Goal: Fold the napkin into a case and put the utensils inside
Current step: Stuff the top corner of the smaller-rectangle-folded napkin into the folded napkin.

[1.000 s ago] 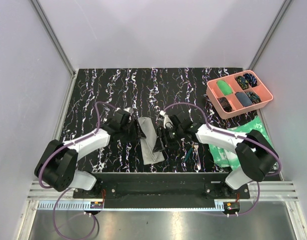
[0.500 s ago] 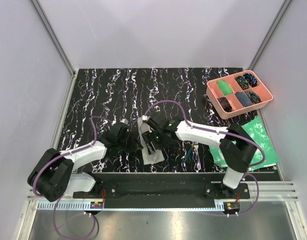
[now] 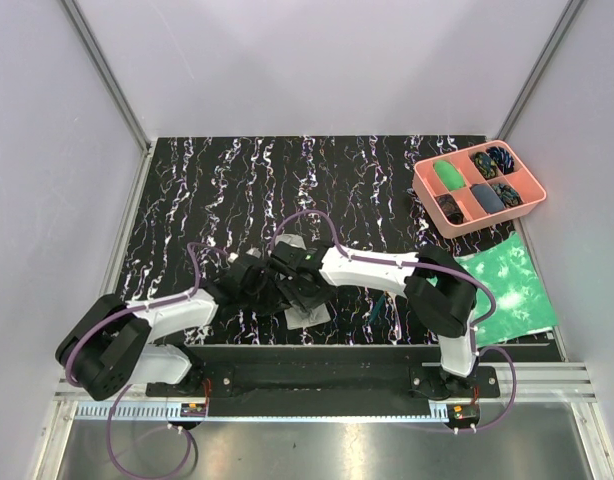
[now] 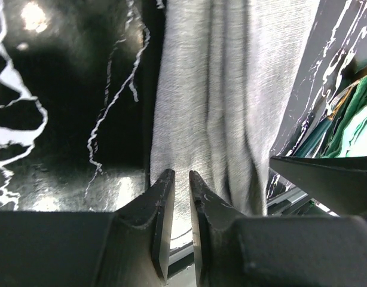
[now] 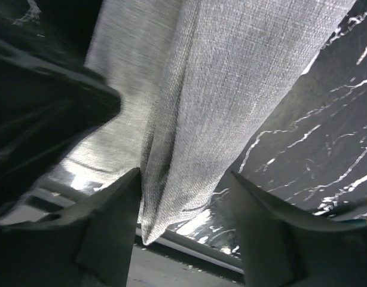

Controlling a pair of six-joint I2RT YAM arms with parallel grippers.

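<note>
The grey napkin lies as a narrow folded strip near the table's front edge, its far end showing behind the arms. My left gripper sits at the strip's left edge. In the left wrist view its jaws are all but shut, a thin gap between them, the napkin just past the tips. My right gripper is open and straddles the napkin's near corner, nothing gripped. The utensils lie on the table right of the strip.
A pink compartmented tray stands at the back right. A green-and-white mottled sheet lies at the right front. The table's front rail runs just below the napkin's end.
Both grippers have closed in on the napkin's lower half. The right arm swung left across the strip and the left gripper moved toward the table's front along its edge.
</note>
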